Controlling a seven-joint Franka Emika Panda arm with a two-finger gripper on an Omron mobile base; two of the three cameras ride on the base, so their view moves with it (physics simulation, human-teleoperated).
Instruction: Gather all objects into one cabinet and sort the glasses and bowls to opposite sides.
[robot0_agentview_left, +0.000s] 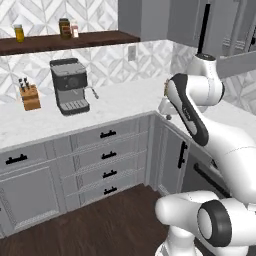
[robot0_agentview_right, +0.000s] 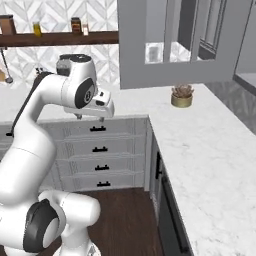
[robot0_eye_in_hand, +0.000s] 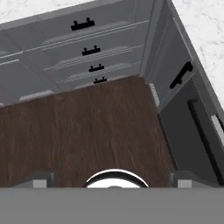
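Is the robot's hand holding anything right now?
No. The gripper is open and empty, hanging in the air above the dark wood floor, in front of the grey drawers.

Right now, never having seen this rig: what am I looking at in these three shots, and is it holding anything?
It is a rendered kitchen with a white robot arm on a base that drives. Two cameras ride on that base, behind the arm to its left and to its right. The third sits on the hand and looks down at the dark wood floor and the drawer fronts.

The gripper hangs open over the floor, near the counter corner, and holds nothing.

On the counter stand a coffee machine and a knife block, with a small potted plant round the corner. An upper cabinet door stands open.
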